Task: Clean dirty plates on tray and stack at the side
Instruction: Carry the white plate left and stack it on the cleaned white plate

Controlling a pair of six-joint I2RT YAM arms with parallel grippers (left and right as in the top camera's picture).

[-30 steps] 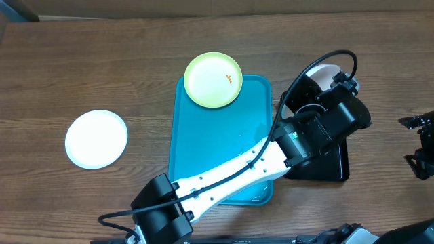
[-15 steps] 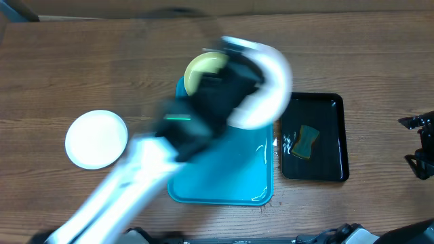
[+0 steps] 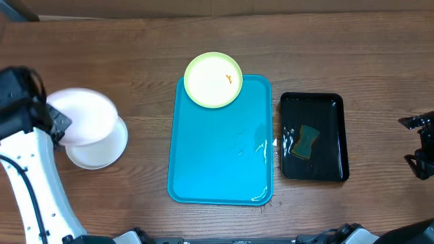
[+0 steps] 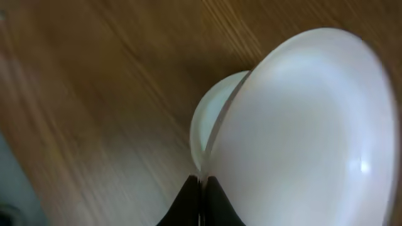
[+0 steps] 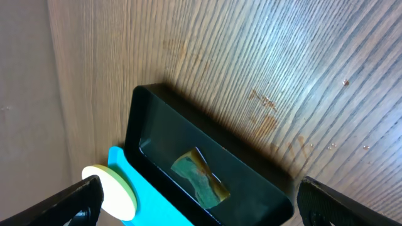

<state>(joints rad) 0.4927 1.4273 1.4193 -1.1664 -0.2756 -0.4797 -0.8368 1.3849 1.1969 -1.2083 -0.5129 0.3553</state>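
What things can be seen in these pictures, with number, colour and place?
table: 1, brown wood, under everything.
blue tray: 1, turquoise, table middle.
black tray: 1, black, right of the blue tray.
sponge: 1, green-yellow, in the black tray.
green plate: 1, pale yellow-green, orange smear, on the blue tray's far rim.
lower white plate: 1, white, on the table, left side.
upper white plate: 1, white, held over the lower white plate.
left hand: 1, black, shut on the upper white plate.
right hand: 1, black, open, far right.

Left hand (image 4: 202, 183) clamped, right hand (image 5: 202, 191) spread.
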